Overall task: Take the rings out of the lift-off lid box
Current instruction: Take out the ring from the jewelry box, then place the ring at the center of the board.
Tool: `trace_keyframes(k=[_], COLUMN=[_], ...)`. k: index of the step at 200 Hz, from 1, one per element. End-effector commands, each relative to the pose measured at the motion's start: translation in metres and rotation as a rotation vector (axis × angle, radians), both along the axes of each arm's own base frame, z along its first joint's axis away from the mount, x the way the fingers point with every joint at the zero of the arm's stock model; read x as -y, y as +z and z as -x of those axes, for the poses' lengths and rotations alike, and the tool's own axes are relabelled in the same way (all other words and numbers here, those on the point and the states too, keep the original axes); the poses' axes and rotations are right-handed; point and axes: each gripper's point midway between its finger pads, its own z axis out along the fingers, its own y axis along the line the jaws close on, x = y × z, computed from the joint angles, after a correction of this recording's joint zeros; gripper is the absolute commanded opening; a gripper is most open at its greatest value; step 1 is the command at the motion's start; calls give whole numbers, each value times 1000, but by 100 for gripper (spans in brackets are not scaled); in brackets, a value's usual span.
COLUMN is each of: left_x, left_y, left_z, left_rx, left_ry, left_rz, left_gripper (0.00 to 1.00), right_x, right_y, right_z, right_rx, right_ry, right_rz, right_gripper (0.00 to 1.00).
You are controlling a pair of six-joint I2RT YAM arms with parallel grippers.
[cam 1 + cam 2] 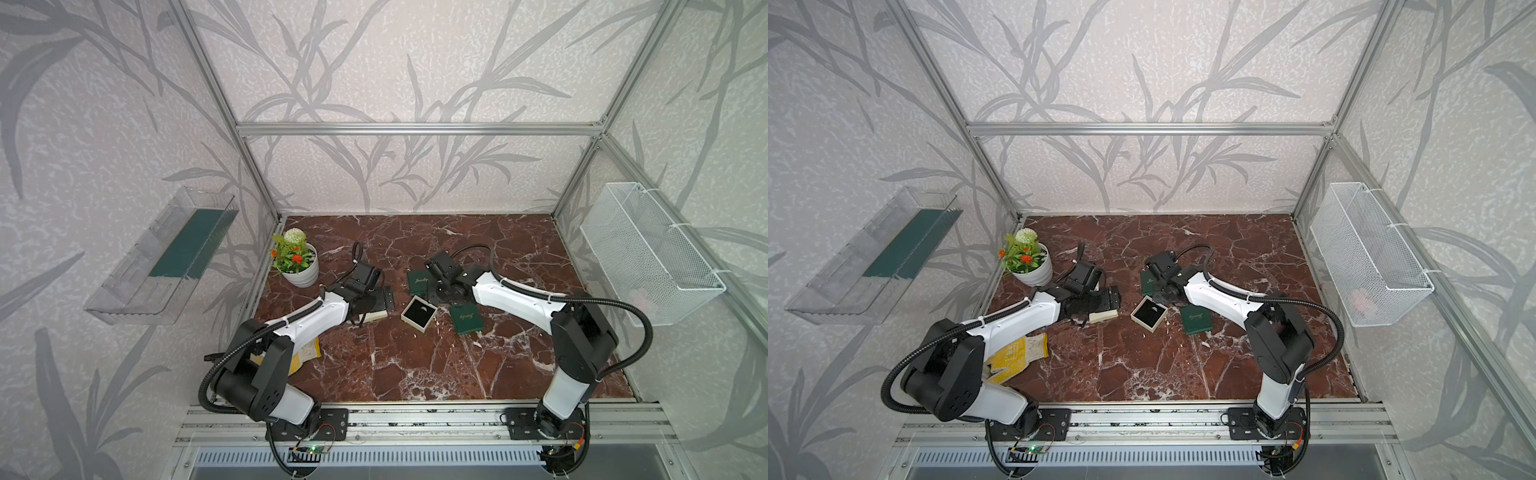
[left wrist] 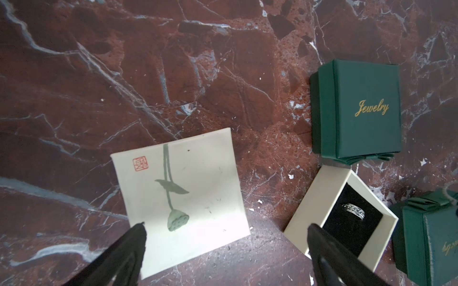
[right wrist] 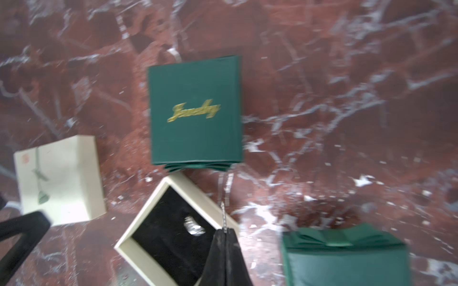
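Cream box [image 2: 319,205]: open, mid-table, I see it between green boxes [image 2: 366,109].
Ring [image 2: 353,210]: seated in its black foam [image 2: 347,230].
Right gripper [image 3: 224,229]: fingers together, pinching a thin silvery chain above the box.
Left gripper [image 2: 227,225]: fingers apart over the lid [image 2: 183,198], left.

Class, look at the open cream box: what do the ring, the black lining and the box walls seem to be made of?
Ring: silvery metal, shiny, with glinting bands.
Lining: black, matte, fuzzy, probably velvet or foam.
Box walls: cream, matte, stiff flat panels, likely card.
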Motion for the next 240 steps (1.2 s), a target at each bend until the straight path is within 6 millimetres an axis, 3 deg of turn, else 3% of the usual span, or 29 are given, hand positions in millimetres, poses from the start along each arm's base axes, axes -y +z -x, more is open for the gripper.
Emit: trace_keyframes(k=[1,71,102,131,182,240], left_x=[15,56,67,63,59,55], left_y=[22,56,66,68,68,64], left_z=[-4,-4,-3,-2,-1,-2], left_rx=[63,172,206,221,222,222], left_ry=[-74,-225,-265,-262,-254,-242], left_rz=[73,280,330,314,290,267], left_gripper=[99,99,99,99,99,99], right_x=[39,149,184,212,232,239], right_y=[7,-2,-11,-18,-43,-57], right_z=[3,1,14,29,57,67], right_rx=[-15,-55,-79,-94,-213,-266], right_ry=[-102,-346,-429,-502,-558,-576], right_rz=[18,39,65,137,231,290], right_gripper=[0,0,0,0,0,2])
